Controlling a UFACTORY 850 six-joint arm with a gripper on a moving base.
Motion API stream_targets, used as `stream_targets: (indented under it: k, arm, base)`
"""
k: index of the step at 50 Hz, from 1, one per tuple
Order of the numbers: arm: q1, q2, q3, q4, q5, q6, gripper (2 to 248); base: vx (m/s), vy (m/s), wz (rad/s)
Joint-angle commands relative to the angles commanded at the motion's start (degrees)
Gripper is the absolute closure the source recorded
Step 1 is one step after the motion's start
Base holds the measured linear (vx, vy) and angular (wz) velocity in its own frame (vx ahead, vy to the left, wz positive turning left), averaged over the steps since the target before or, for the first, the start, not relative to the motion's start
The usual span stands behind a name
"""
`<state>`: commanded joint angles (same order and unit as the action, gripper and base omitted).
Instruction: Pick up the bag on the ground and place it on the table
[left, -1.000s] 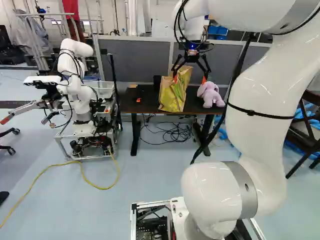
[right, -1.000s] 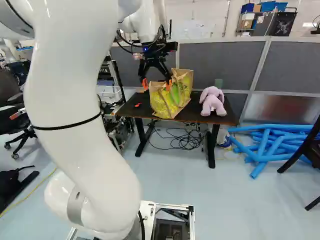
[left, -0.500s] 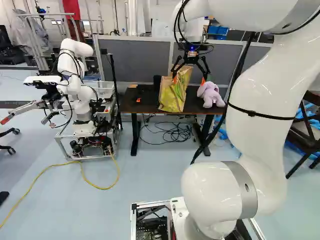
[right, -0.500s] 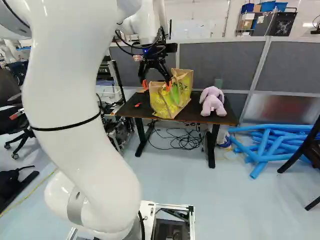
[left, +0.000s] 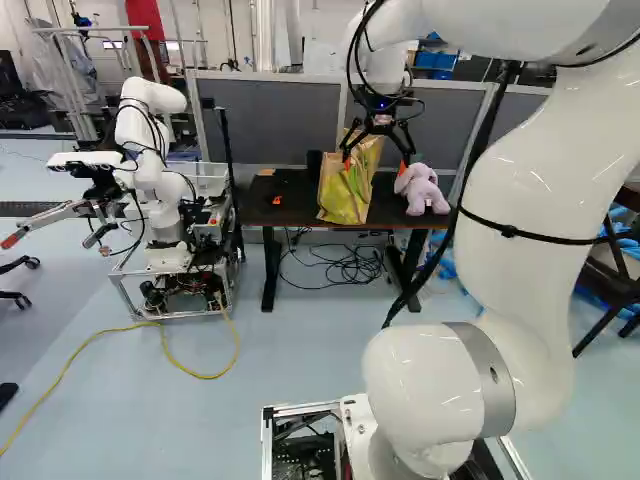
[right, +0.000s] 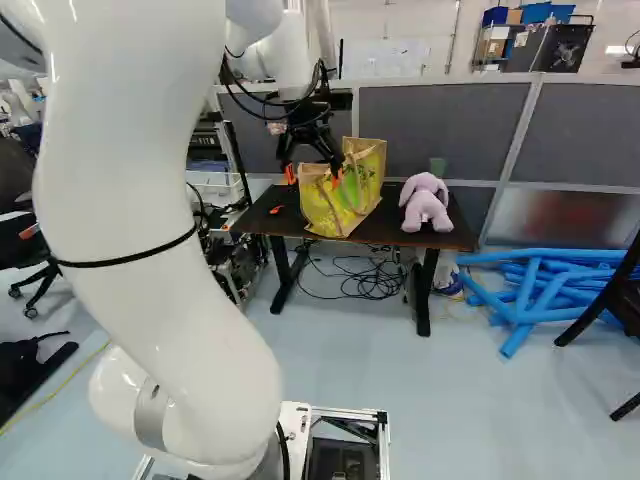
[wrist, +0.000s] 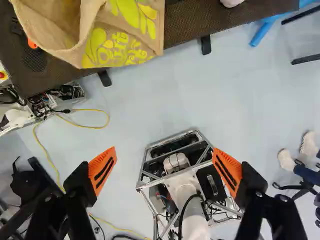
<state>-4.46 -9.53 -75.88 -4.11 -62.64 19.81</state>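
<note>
Bag (left: 345, 190): one
Table (left: 290, 214): one
Table legs (left: 271, 270): two
Plush toy (right: 426, 206): one
Orange item (right: 276, 210): one
Gripper (left: 375, 162): one
Orange pads (wrist: 103, 169): two
Another robot (left: 153, 180): one

The bag (wrist: 105, 37) looks like coarse woven cloth, the arm (right: 135, 180) smooth and glossy, the table (wrist: 220, 21) matt.

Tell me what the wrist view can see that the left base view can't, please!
Only the wrist view: down inside the bag.
Only the left base view: the grey divider and the tangled black cables under the table.
Both: the bag, the table, the gripper and the yellow cable.
</note>
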Motion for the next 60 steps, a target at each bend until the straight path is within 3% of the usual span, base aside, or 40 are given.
stream_targets:
  k: [30,60]
  arm:
    - [0.55,3.17,8.79,0.51,13.97,-2.46,3]
    - [1.34,7.67,21.3,1.23,33.85,-5.96,3]
  base:
    - [0.0,0.0,0.0]
    - [0.0,0.0,0.0]
